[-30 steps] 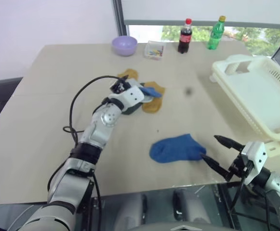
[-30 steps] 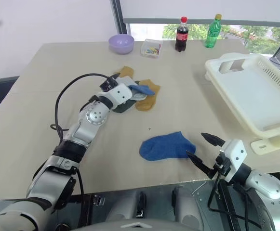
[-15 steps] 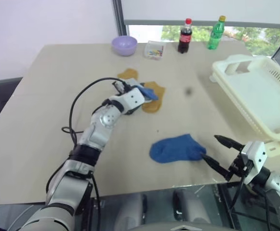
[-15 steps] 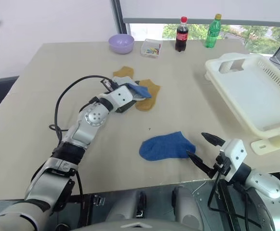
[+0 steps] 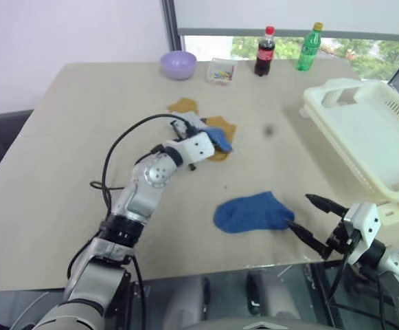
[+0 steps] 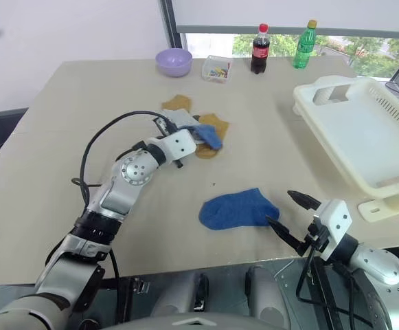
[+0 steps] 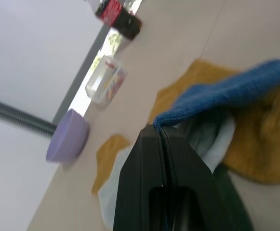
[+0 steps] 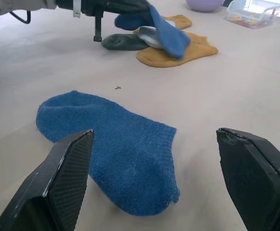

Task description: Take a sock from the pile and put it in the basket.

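The pile of mustard, light grey and dark grey socks lies mid-table. My left gripper is at the pile's near side, shut on the edge of a blue sock that hangs from its fingertips above the mustard ones. A second blue sock lies flat nearer the front edge. Just right of it is my right gripper, held low and open with nothing between its fingers. The cream-white basket stands at the right edge, with nothing showing inside it.
Along the table's back edge stand a lilac bowl, a small clear box, a cola bottle and a green bottle. A black cable loops off my left forearm.
My left gripper has shut on the blue sock at the pile and drawn it a little right and toward me, still over the heap. The right arm has kept still.
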Motion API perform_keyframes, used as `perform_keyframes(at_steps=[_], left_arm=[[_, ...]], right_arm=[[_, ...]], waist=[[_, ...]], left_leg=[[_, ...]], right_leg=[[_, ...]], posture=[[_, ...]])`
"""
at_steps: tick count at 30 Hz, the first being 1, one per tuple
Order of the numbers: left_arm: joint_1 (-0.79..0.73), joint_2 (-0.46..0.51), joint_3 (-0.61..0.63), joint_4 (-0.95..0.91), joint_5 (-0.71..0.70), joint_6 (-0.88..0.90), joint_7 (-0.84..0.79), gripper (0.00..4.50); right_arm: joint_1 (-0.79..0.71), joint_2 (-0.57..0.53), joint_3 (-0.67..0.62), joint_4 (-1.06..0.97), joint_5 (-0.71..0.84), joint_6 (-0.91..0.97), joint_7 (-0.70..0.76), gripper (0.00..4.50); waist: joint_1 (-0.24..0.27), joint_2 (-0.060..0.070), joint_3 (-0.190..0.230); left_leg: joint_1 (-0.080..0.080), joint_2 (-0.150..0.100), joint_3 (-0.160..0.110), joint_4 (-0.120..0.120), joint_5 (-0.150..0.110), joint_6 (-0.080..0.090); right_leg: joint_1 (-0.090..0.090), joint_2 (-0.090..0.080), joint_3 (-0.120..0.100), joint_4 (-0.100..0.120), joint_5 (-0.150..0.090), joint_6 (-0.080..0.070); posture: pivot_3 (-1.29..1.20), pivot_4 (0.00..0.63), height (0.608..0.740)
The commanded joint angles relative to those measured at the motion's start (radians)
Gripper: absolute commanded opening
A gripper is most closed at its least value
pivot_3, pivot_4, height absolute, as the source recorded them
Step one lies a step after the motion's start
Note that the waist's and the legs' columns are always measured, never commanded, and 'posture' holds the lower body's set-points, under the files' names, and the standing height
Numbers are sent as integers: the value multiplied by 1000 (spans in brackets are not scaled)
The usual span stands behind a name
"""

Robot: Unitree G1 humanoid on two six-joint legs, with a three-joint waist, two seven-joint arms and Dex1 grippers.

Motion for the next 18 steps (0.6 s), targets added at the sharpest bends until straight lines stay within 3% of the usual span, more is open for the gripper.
perform_keyframes(at_steps=[1,6,12,15,16,18], left_arm=[[16,-15,-43,-97,-17,19,-75,16],[63,-44,-114,-176,-32,91,-188,16],[102,-206,-110,-328,-201,468,-324,16],[76,-197,-128,-347,-224,556,-377,16],[73,-187,-135,-353,-233,570,-392,589],[70,-185,-116,-379,-287,667,-419,1298]], right_arm=[[-2,-2,-4,-13,1,-23,3,4174],[-2,-8,-8,-15,-1,6,-12,4174],[-11,-4,-24,-20,-5,49,-64,4174],[-28,-5,-33,-14,-10,89,-108,4174],[-34,-5,-34,-13,-11,95,-116,4174],[-53,-15,-45,-5,-10,147,-148,4174]], waist=[[0,0,0],[-1,0,0],[2,0,0],[-2,0,0],[-6,0,0],[-12,1,0]], left_leg=[[0,0,0,0,0,0],[0,0,0,0,0,0],[-1,0,0,0,0,0],[-1,0,-1,0,0,0],[0,0,-1,0,0,0],[0,0,0,-1,0,0]], right_leg=[[0,0,0,0,0,0],[0,0,0,0,0,0],[-1,0,0,0,0,0],[-1,0,0,0,0,0],[-1,1,0,0,0,0],[-1,3,1,0,0,0]], posture=[[0,150,735],[0,150,735],[0,150,735],[0,150,735],[0,150,735],[0,150,735]])
